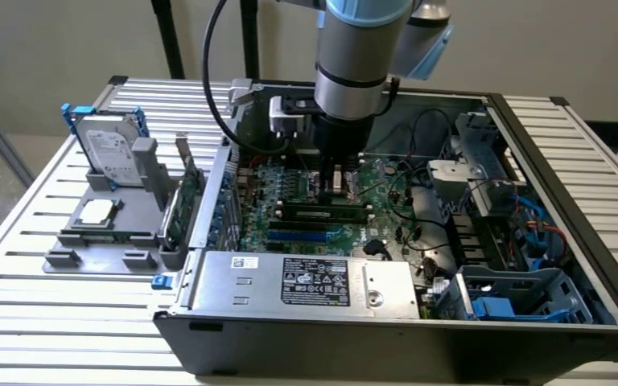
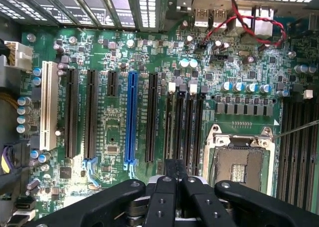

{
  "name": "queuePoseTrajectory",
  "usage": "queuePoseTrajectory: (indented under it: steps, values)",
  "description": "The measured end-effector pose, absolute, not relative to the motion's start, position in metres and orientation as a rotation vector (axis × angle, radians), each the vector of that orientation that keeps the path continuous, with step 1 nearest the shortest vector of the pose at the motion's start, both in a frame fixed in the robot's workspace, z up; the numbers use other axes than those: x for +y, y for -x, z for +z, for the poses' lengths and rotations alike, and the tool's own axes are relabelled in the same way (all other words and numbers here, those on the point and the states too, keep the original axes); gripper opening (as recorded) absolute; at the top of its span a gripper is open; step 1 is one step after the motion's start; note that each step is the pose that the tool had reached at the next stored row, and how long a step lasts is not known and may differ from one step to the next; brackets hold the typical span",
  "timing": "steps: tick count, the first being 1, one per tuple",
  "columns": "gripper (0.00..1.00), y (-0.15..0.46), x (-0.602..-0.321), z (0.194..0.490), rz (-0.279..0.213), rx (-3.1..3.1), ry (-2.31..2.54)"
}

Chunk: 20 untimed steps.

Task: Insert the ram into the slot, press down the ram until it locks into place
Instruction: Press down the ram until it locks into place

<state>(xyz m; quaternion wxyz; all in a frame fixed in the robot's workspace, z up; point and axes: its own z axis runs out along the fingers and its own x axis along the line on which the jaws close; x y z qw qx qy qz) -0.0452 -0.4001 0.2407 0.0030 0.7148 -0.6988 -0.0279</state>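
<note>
The hand (image 1: 336,186) is closed, poised just above the ram (image 1: 323,214). The walls of the case (image 1: 395,342) stand well apart from it.

This looks like a robotics lab bench. A silver slatted aluminium-profile worktop (image 1: 30,273) carries an open black desktop computer case (image 1: 395,342) with its green motherboard (image 2: 119,52) exposed. Near the worktop's edge on the exterior view's left, a grey plastic fixture (image 1: 84,259) holds a silver hard drive (image 1: 110,149). A grey industrial robot arm (image 1: 357,56) hangs above, before a bare beige wall (image 1: 51,40).
</note>
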Motion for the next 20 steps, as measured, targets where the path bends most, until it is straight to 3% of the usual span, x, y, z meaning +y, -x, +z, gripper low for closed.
queuePoseTrajectory:
  steps: [20]
  values:
    - [0.11, 0.041, -0.396, 0.226, -0.047, -2.201, -2.198]
